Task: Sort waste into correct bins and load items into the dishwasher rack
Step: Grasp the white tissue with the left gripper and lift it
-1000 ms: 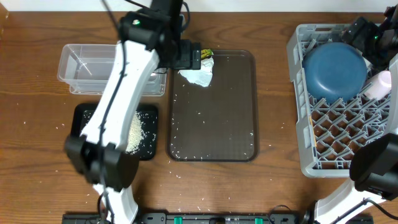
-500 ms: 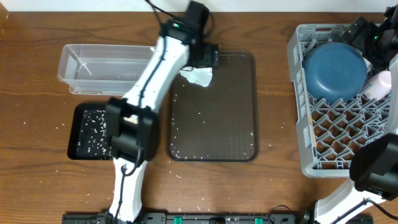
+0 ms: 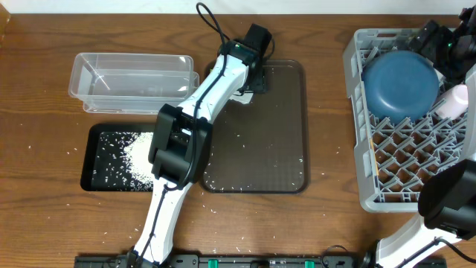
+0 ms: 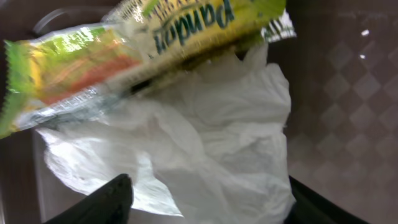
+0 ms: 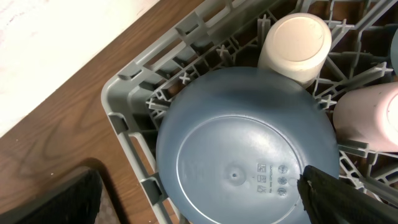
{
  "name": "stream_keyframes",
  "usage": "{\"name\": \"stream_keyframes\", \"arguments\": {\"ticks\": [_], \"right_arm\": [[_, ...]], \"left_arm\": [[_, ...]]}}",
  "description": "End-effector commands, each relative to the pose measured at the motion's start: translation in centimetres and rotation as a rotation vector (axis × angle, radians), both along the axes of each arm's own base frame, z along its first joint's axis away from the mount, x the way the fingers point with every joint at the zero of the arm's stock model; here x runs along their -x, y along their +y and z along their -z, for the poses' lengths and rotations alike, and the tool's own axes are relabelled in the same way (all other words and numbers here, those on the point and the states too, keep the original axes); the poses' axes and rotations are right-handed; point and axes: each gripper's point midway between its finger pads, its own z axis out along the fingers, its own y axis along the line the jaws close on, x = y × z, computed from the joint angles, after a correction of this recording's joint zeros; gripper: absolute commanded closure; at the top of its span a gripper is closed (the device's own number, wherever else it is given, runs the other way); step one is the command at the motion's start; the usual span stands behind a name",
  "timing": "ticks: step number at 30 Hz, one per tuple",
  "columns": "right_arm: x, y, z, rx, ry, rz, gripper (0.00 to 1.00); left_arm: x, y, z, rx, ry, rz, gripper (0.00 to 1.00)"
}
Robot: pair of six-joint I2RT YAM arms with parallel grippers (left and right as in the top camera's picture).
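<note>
Left side: the left arm stretches long, from its base off the near-left corner of the brown tray up to the tray's far-left corner. There the left hand points down, fingers spread wide.

Right side: the right arm stands well to the tray's right. The right hand faces down, jaws fully apart, gripping nothing.

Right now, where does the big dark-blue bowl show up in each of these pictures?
Overhead: the dark-blue bowl sits at the upper right, bottom up, inside the grey rack.
Left wrist: not in it.
Right wrist: it fills the lower middle, its underside facing the camera.
Shared landmark: the grey rack around the bowl, seen in the overhead and right wrist views.
</note>
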Motion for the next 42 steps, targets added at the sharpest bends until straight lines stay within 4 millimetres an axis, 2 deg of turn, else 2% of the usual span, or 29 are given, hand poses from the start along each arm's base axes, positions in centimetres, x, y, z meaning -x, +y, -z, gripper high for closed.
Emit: {"name": "stream_keyframes", "arguments": {"ticks": [1, 8, 10, 13, 16, 18, 20, 22, 25, 29, 33, 36, 40, 42], "right_arm": [[0.1, -0.3, -1.5, 0.008, -0.031, 0.017, 0.01], [0.1, -0.3, -1.5, 0.008, -0.031, 0.017, 0.01], [0.1, -0.3, -1.5, 0.008, -0.031, 0.017, 0.01], [0.1, -0.3, -1.5, 0.008, -0.031, 0.017, 0.01], [0.1, -0.3, -1.5, 0.008, -0.031, 0.017, 0.01], [0.1, -0.3, -1.5, 0.008, -0.031, 0.017, 0.01], [0.1, -0.3, -1.5, 0.008, -0.031, 0.017, 0.01], [0.1, -0.3, -1.5, 0.008, -0.031, 0.017, 0.01], [0.1, -0.3, -1.5, 0.008, -0.031, 0.017, 0.01], [0.1, -0.3, -1.5, 0.009, -0.031, 0.016, 0.01], [0.1, -0.3, -1.5, 0.008, -0.031, 0.017, 0.01], [0.1, -0.3, -1.5, 0.008, -0.031, 0.017, 0.01], [0.1, -0.3, -1.5, 0.008, -0.031, 0.017, 0.01], [0.1, -0.3, -1.5, 0.008, -0.031, 0.017, 0.01]], "left_arm": [[-0.4, 0.8, 0.2, -0.043, -0.020, -0.024, 0.30], [-0.4, 0.1, 1.0, -0.042, -0.019, -0.014, 0.34], [-0.2, -0.1, 1.5, -0.046, -0.011, -0.008, 0.40], [0.3, -0.5, 2.0, -0.051, 0.005, 0.003, 0.62], [0.8, -1.0, 2.1, -0.053, 0.015, 0.015, 0.74], [1.1, -1.3, 1.9, -0.056, 0.021, 0.023, 0.91], [1.6, -1.5, 1.3, -0.059, 0.025, 0.031, 0.94], [2.1, -1.7, 0.2, -0.059, 0.025, 0.038, 0.94], [2.6, -1.8, -2.6, -0.046, 0.002, 0.044, 0.94], [3.5, -1.3, -7.6, -0.009, -0.045, 0.011, 0.94], [5.2, 0.0, -12.6, 0.033, -0.076, -0.058, 0.94], [6.3, 0.7, -15.5, 0.050, -0.105, -0.057, 0.94], [7.1, 1.3, -17.9, 0.066, -0.136, -0.059, 0.94], [6.9, 2.0, -18.5, 0.034, -0.167, -0.076, 0.94]]}}
